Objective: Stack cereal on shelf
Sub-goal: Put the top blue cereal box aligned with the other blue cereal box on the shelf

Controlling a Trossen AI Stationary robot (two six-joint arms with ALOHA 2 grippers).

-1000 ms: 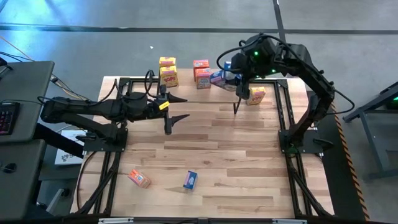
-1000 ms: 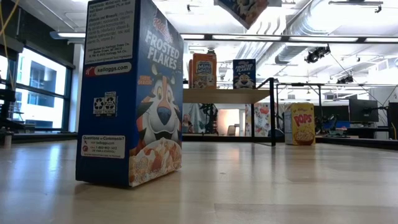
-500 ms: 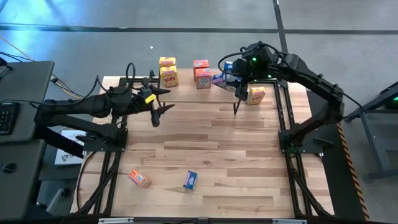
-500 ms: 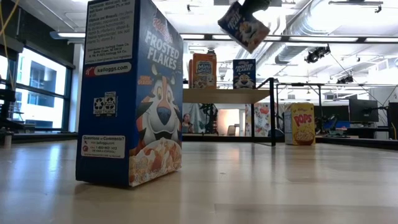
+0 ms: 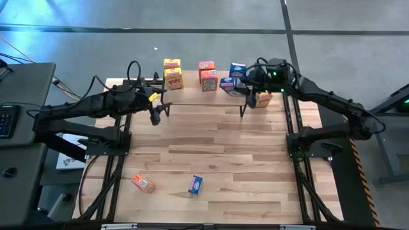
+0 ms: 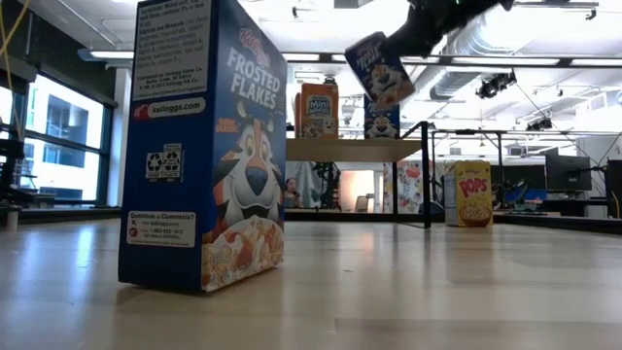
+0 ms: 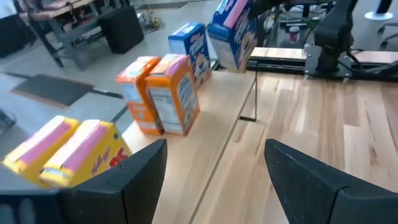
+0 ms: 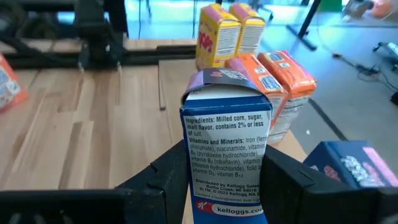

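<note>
The desk (image 5: 211, 140) has a pale wood-plank top and stands on a grey concrete floor (image 5: 77, 38) crossed by dark seams. Across the desk at table height, the room is an open industrial hall with tall windows (image 6: 58, 136) on one side, long strip lights (image 6: 350, 58) and silver ducting (image 6: 486, 39) under the ceiling. A dark side table (image 5: 19, 108) with a keyboard (image 5: 5, 120) stands beside the desk, and monitors (image 6: 569, 173) sit far back in the hall.
</note>
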